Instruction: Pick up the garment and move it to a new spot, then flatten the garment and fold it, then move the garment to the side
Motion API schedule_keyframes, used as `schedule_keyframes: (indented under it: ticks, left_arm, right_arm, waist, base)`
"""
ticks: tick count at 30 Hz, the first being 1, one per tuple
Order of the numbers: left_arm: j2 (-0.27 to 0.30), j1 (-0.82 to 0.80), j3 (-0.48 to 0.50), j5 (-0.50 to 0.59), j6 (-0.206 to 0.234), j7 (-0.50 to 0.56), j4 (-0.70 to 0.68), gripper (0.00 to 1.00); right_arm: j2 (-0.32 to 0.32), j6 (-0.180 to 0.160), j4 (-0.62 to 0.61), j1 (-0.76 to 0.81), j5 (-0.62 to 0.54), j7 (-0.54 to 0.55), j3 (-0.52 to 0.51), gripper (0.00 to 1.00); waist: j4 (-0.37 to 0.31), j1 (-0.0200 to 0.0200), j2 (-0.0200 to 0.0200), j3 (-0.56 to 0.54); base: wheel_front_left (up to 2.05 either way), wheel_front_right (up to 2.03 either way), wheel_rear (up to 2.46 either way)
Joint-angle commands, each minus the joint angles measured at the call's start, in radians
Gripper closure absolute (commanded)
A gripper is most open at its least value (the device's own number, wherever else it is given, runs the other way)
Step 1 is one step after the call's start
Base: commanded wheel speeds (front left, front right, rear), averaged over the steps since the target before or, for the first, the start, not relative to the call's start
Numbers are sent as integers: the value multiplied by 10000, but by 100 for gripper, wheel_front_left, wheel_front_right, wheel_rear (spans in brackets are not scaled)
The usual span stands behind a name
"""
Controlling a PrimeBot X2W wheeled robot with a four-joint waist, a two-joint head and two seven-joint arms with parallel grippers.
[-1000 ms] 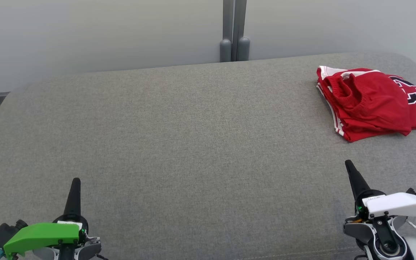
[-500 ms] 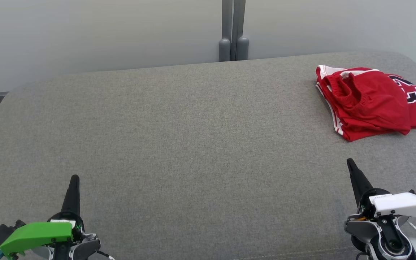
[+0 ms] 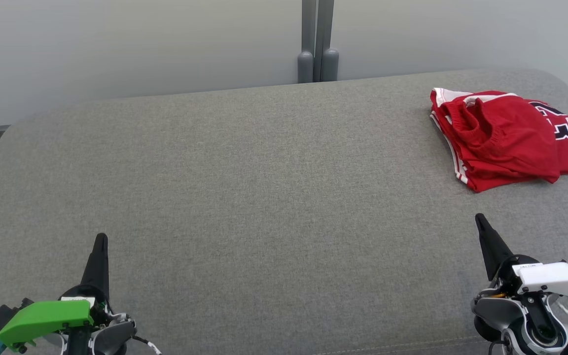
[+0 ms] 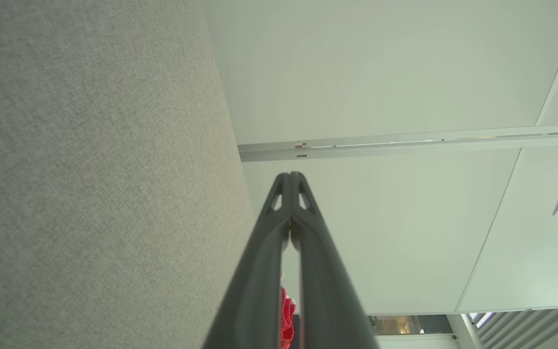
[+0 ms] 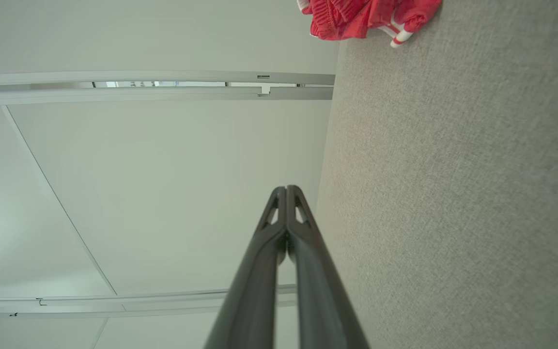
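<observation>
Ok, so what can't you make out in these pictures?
- Head view: the garment is folded over itself, and its own folds cover part of the dark lettering, so it can't be read.
- Left wrist view: the shut left gripper hides all but a red sliver of the garment.
- Right wrist view: the top edge cuts off the garment.
- Head view: the bottom edge cuts off the body of the right gripper.

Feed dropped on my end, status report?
Left gripper shut, empty. Right gripper shut, empty. Red garment folded, far right of grey surface. Nothing in the way.
</observation>
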Motion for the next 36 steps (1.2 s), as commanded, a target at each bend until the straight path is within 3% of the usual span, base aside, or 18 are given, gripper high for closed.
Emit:
schedule_keyframes:
  ticks: [1, 36]
  left_arm:
    - [-7, -176, 53, -224, -81, 59, -11, 100]
    - [-12, -185, 77, -451, -101, 114, -7, 100]
  right_arm:
    - [-52, 4, -50, -132, 191, 78, -46, 100]
    - [-52, 4, -45, -123, 455, 126, -70, 100]
  waist:
    - [-2, 0, 0, 2]
    - [-12, 0, 0, 10]
  base:
    - [0, 0, 0]
    - [0, 0, 0]
